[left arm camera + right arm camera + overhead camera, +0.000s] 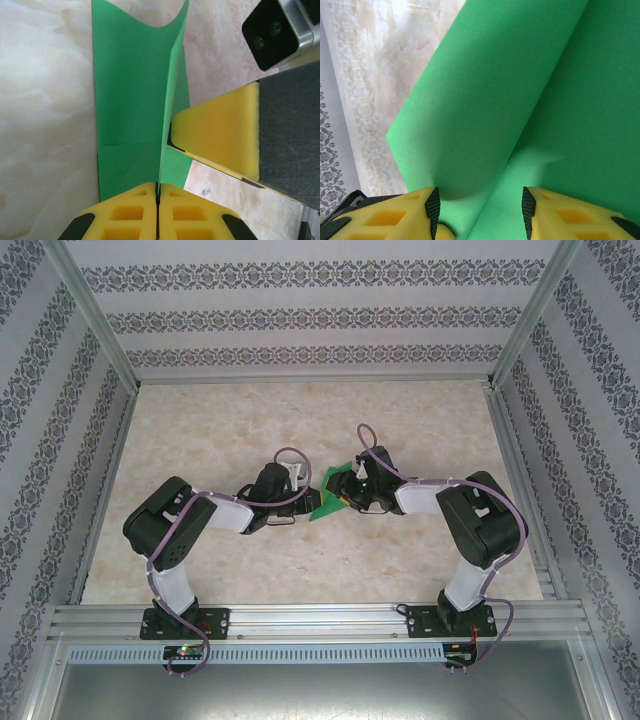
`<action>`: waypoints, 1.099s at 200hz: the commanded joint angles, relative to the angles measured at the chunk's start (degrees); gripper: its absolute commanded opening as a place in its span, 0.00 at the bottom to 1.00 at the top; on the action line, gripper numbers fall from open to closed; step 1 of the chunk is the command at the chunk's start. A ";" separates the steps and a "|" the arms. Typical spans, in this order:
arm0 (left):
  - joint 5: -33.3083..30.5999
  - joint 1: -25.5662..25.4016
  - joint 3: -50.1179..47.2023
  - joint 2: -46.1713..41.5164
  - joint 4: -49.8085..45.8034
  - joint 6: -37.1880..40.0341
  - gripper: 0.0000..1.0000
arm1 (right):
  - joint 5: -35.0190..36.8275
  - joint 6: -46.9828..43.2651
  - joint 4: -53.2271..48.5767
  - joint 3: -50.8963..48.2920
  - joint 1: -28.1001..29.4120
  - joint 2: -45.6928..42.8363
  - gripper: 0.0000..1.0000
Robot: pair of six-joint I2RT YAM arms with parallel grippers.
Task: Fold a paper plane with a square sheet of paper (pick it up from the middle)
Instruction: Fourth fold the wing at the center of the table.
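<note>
The paper [325, 506] is seen partly folded at the middle of the table [200, 420], just right of the left gripper [306, 487], with its long axis running straight away from that gripper's fingertips. A raised fold [171, 95] is pinched between the left gripper's pressed-together fingers. Just beyond the left gripper, the right gripper [343, 496] is spread, the paper passing between its fingers and one pad [220, 135] set just beside the fold.

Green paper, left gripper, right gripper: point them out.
green paper [130, 100], left wrist view, flat left panel
left gripper [158, 192], left wrist view, where shut fingertips meet
right gripper [480, 205], right wrist view, between its fingertips
</note>
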 commanded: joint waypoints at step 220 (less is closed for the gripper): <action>8.30 1.69 5.00 5.29 -4.16 -4.48 0.11 | 1.18 -2.83 -3.71 2.39 -1.01 3.88 0.44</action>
